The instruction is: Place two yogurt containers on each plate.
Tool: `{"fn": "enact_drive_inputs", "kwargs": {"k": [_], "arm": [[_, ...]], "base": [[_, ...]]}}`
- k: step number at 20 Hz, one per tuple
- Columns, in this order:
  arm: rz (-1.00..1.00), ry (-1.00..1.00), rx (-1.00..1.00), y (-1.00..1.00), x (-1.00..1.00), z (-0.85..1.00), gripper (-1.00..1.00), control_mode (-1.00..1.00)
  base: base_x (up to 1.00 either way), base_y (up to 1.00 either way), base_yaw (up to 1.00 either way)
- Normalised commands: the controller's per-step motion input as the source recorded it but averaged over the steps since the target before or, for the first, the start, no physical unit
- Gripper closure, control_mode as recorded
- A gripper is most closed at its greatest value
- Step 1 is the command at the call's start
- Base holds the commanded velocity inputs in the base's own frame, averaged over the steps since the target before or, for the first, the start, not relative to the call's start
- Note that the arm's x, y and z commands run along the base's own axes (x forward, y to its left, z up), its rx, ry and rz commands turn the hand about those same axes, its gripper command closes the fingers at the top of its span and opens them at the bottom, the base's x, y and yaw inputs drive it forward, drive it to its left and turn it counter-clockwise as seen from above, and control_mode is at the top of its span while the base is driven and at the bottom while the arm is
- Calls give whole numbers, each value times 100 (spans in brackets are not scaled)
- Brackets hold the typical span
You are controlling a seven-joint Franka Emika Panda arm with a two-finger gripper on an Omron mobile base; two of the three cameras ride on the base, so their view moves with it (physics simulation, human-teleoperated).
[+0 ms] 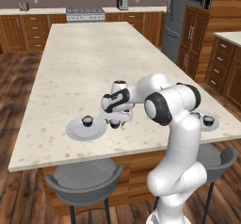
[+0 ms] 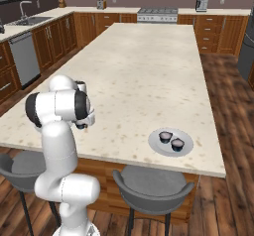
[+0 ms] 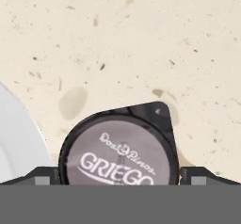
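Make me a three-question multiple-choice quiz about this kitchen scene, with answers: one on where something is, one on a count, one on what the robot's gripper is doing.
1. Where is the yogurt container at the gripper?
A. on the stove
B. just beside the left plate, over the counter
C. on a stool seat

2. How many yogurt containers are on the right plate?
A. none
B. one
C. two

3. What is the gripper's state?
A. open and empty
B. shut on the yogurt container
C. pointing at the ceiling

Answers:
1 B: the left base view shows it at that plate's right edge, not on the plate.
2 C: the right base view shows two side by side on it.
3 A: the hand view shows the fingers still open, one on each side of the lidded cup.
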Motion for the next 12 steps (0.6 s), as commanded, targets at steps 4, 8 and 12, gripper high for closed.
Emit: {"fn": "enact_drive_inputs", "kwargs": {"k": [4,8,12], "arm": [[0,0,0,0,6,-8,-100,-100],[0,0,0,0,3,-10,100,-100],[2,-10,0,0,9,-1,100,-100]], "base": [[0,0,0],[0,0,0],[0,0,0]]}}
